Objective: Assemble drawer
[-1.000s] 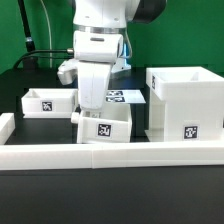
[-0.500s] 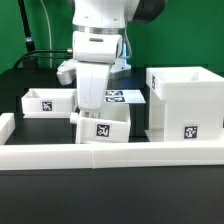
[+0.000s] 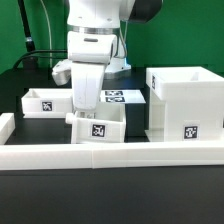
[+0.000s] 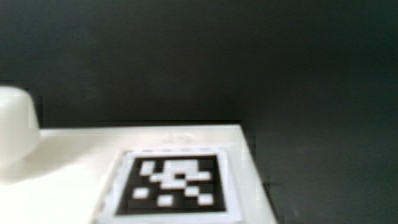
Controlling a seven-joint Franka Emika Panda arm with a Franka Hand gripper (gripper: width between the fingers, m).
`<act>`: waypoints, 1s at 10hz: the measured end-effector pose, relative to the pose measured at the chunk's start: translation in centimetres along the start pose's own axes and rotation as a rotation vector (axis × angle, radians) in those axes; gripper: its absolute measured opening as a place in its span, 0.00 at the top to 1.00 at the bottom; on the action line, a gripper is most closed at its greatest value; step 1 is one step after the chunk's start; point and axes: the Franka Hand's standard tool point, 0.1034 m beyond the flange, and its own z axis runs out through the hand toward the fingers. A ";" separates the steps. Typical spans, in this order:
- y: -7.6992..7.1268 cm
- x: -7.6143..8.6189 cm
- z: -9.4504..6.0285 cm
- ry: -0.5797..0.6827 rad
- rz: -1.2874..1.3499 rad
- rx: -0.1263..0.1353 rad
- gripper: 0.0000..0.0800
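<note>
Toward the desk's near edge, just behind the low wall (image 3: 40, 155), my gripper (image 3: 88, 102) dips into a smooth, boxy white plastic tray (image 3: 112, 129) that sits slightly tilted. Its jaws are hidden, so I cannot tell their state. The squarish housing (image 3: 185, 100) stands nearby.

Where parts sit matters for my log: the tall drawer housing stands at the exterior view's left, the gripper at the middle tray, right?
Not quite: the exterior view shows the drawer housing at its right. The gripper is at the middle tray.
</note>
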 end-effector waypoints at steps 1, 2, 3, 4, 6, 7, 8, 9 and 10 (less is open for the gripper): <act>0.1 -0.2 -0.1 0.014 0.010 0.002 0.95; 0.0 -0.9 0.0 0.056 0.017 0.009 0.95; 0.0 -1.4 0.1 0.071 0.034 0.010 0.95; -0.1 -1.4 0.1 0.066 0.031 0.011 0.95; -0.2 -0.6 0.2 0.070 0.040 0.018 0.95; -0.2 0.4 0.2 0.078 0.032 0.032 0.95; 0.0 1.2 0.2 0.085 0.020 0.051 0.95; 0.1 1.5 0.3 0.088 0.018 0.054 0.95; 0.0 1.3 0.4 0.087 0.021 0.056 0.95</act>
